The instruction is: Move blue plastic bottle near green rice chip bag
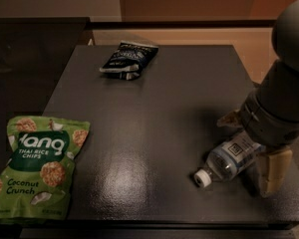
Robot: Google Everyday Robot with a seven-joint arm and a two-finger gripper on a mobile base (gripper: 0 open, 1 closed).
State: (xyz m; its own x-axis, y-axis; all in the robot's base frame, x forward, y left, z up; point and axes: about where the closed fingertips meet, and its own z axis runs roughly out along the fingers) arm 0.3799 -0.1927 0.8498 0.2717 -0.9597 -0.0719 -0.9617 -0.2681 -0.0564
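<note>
The blue plastic bottle [228, 159] lies on its side at the right front of the dark table [159, 113], its white cap pointing to the front left. My gripper [247, 156] is down over the bottle's base end, open. One tan finger [273, 176] stands in front of the bottle and the other finger [230, 119] behind it. The arm hides the bottle's far end. The green rice chip bag [39, 166] lies flat at the table's front left corner, far from the bottle.
A smaller dark navy-black bag [128, 59] lies at the table's back, left of centre. The table's right edge runs close behind the arm. A dark counter stands to the left, beyond the table.
</note>
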